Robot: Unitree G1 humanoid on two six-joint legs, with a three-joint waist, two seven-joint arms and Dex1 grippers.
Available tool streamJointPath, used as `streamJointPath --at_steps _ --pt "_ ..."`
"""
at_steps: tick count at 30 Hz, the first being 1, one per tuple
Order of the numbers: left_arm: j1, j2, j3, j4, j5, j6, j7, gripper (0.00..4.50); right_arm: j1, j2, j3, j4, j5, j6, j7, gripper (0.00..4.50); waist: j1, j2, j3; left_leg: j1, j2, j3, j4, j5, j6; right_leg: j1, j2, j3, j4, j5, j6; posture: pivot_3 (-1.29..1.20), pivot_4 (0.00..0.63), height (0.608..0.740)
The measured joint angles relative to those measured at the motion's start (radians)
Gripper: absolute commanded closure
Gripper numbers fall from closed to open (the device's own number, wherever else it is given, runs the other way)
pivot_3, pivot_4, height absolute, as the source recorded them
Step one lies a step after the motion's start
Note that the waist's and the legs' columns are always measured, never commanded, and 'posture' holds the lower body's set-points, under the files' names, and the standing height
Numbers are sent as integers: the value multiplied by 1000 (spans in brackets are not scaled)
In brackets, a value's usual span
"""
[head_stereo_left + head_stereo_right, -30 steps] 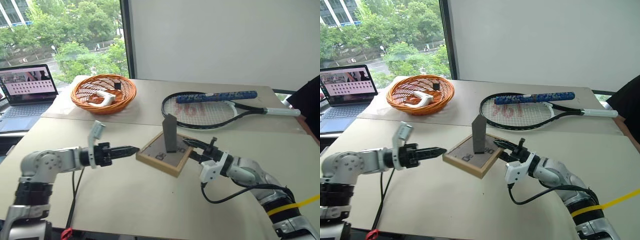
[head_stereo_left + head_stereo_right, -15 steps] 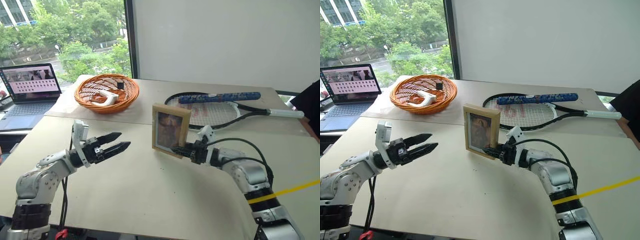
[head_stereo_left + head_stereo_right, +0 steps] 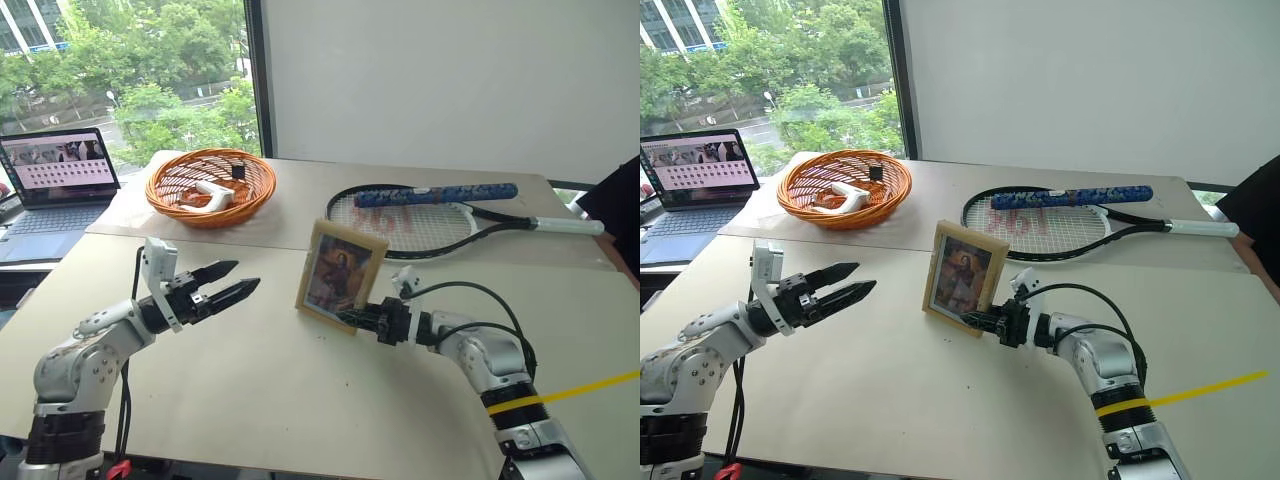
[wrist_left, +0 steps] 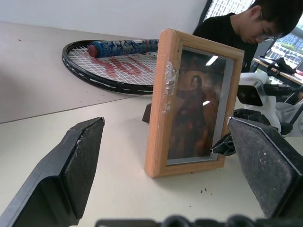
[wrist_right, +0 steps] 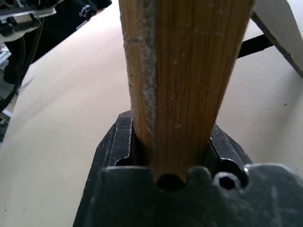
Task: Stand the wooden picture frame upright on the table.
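Note:
The wooden picture frame [image 3: 340, 275] stands upright near the middle of the table [image 3: 250, 400], portrait photo facing me and leaning slightly back. Its bottom edge looks to rest on the tabletop in the left wrist view, frame [image 4: 191, 101]. My right gripper [image 3: 353, 317] is shut on the frame's lower right edge; the wood edge [image 5: 184, 71] sits clamped between the black fingers [image 5: 111, 146]. The grey prop flap [image 5: 279, 28] sticks out behind. My left gripper [image 3: 228, 282] hovers open to the frame's left, apart from it, pointing at it.
A tennis racket [image 3: 430, 215] lies behind the frame. An orange basket [image 3: 210, 185] holding a white object sits at the back left, with a laptop [image 3: 58, 180] beyond it. A person [image 4: 255, 23] sits at the table's right side.
The frame was held in the air face down with its flap up; my right gripper rolled it upright, photo toward me, then lowered it toward the tabletop. My left gripper rolled and stayed beside it.

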Motion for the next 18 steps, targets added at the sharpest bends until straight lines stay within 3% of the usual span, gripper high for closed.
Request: streamJointPath --at_steps 1,7,14,18 --pt "-6 0 -5 3 8 0 7 0 2 0 4 -5 -14 -4 -3 2148 0 0 0 0 0 0 0 0 0 0 0 0 0 0 0 0 150 697" --pt "-13 1 -45 29 80 -23 19 0 49 -20 -25 -46 3 49 -8 67 2 0 0 0 0 0 0 0 0 0 0 0 0 0 0 0 150 697" --pt "79 31 -86 44 239 -161 2 0 284 -121 -262 -171 63 50 -34 21 9 0 0 -1 0 0 -2 0 0 0 0 0 -3 0 0 0 150 697" --pt "162 30 -118 41 288 -194 0 0 493 -181 -315 -423 81 -27 22 21 -2 1 0 0 0 0 -2 0 0 -1 0 1 -3 0 0 0 150 697"
